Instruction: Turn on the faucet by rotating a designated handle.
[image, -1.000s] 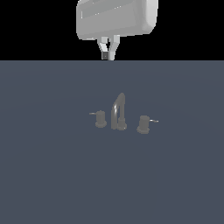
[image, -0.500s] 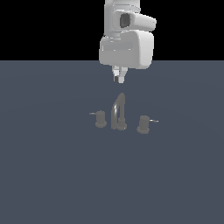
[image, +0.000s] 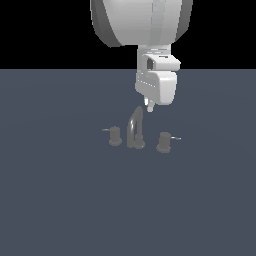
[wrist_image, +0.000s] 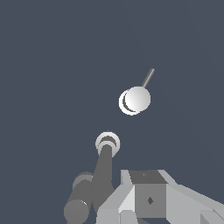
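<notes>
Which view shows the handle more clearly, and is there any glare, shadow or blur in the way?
Exterior view: flat, even light, no cast shadows; the handle and its lever are tiny and soft-edged. Wrist view: sharper, the handle seen from above, its top bright white with glare that washes out detail; the pincer body blocks one corner.

**Cut off and hidden**

The arm (image: 142, 22) runs off the exterior view's top edge. The gripper (image: 149, 106) shows only a small tip, its jaws unreadable. In the wrist view the gripper body (wrist_image: 148, 199) is cut by the frame and hides part of the faucet (wrist_image: 103, 168).
</notes>
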